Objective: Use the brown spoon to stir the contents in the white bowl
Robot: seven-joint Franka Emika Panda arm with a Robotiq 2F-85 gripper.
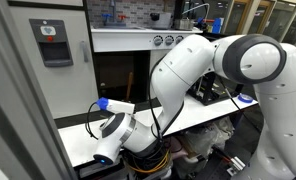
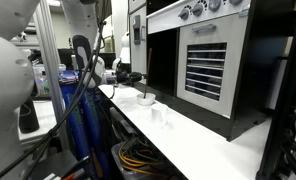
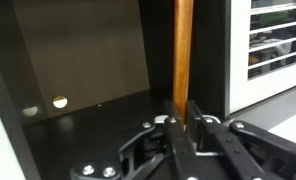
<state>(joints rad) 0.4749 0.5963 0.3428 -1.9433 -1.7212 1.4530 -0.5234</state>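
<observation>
Brown spoon (image 3: 183,45): stiff, light wood, prob. slick; gripper (image 3: 183,110) clamped on handle, shaft upright. Mid-handle hold seems ok.

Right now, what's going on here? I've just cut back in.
The gripper is shut on the spoon; in the wrist view the handle runs straight out between its fingers. In an exterior view the bowl sits on the white counter in front of the oven, with a small clear cup beside it. The bowl is not in the wrist view, but the exterior view shows the spoon has reached it.
</observation>
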